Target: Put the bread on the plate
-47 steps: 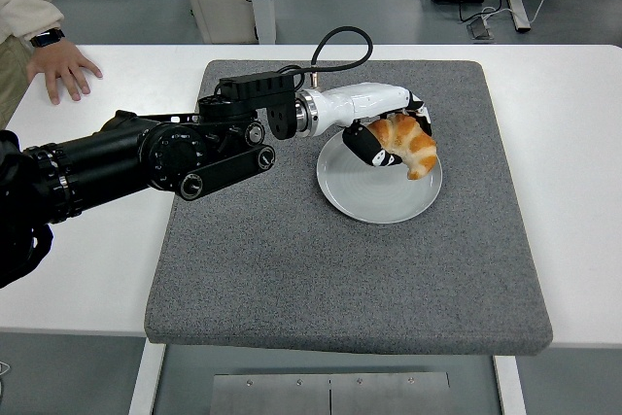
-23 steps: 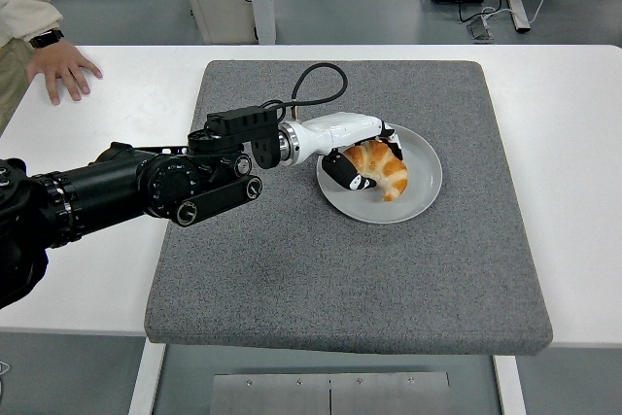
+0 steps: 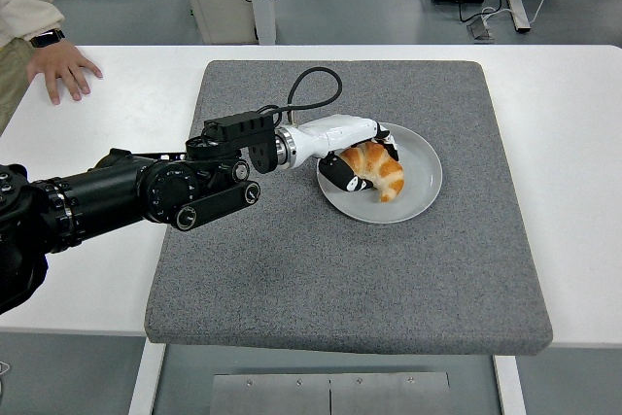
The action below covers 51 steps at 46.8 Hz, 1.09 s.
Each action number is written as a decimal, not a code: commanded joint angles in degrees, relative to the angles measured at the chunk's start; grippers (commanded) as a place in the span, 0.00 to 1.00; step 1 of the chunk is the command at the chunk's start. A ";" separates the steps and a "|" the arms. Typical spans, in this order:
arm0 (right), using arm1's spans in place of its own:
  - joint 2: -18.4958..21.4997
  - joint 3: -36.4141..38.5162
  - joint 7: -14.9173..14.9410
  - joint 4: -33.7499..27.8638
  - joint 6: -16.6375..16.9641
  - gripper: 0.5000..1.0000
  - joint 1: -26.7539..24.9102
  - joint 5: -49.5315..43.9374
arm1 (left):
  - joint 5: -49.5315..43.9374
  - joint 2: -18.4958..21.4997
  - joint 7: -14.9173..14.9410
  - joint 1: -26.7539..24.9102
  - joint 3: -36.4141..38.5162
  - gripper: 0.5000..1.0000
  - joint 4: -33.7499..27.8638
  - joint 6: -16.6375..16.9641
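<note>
Covering most of the table, a grey mat carries the plate. Over its left side, the left hand curls around the bread, which sits on the plate. A person's hand rests far left.

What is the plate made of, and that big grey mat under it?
The plate looks like glazed ceramic or hard plastic: smooth, pale grey, with a soft sheen. I cannot tell which. The mat looks like felt or a foam pad: matte, speckled grey, with thick, rounded edges.
</note>
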 commanded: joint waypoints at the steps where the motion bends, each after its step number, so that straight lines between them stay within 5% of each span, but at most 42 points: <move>1: 0.00 0.00 0.00 0.00 0.00 1.00 0.00 0.06 | 0.00 -0.09 0.01 0.00 0.02 0.00 -0.01 0.43; 36: 0.00 0.00 0.00 0.00 0.00 1.00 0.00 -0.03 | -0.97 -0.18 0.00 1.67 0.02 0.00 -0.01 4.56; 39: 0.00 0.00 0.00 0.00 0.00 1.00 0.00 0.06 | -0.97 -0.44 0.18 1.67 0.02 0.45 -0.01 4.73; 40: 0.00 0.00 0.00 0.00 0.00 1.00 0.00 0.06 | -0.97 -0.44 0.09 1.67 0.02 0.53 -0.01 4.73; 48: 0.00 0.00 0.00 0.00 0.00 1.00 0.00 -0.03 | -1.23 -0.44 0.01 1.67 0.02 0.91 -0.01 4.65; 51: 0.00 0.00 0.00 0.00 0.00 1.00 0.00 -0.03 | -1.23 -0.36 0.00 1.76 -0.15 0.94 -0.09 4.65</move>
